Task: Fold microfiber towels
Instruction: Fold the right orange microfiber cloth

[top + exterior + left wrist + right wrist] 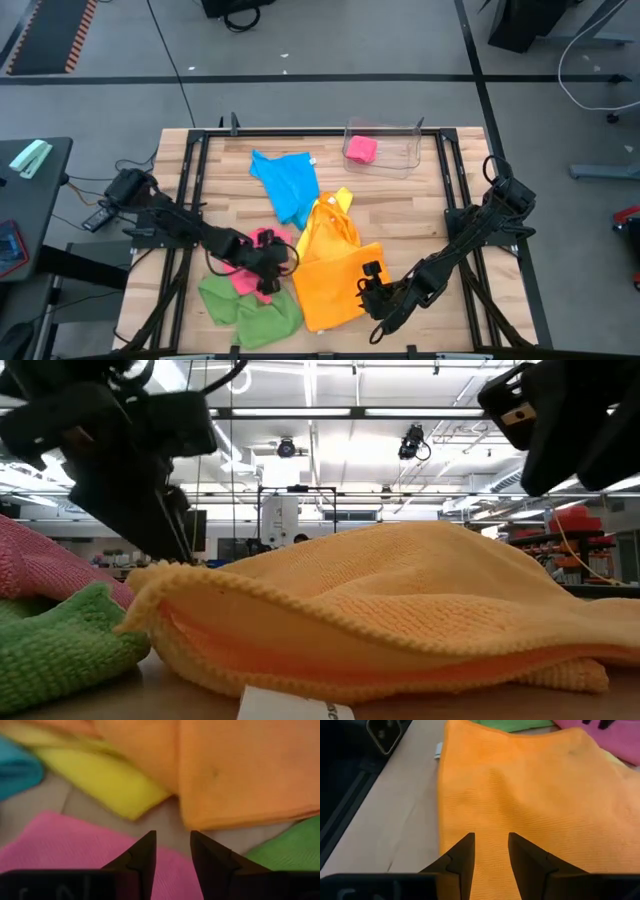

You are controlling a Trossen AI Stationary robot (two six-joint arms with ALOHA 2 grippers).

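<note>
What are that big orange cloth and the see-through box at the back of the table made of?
The orange cloth looks like soft knitted microfiber with a matte, nubbly surface; the low view shows a fine looped weave and a stitched edge. The box appears to be clear rigid plastic, probably glossy: you can see the wooden table and a pink cloth through its walls.
</note>
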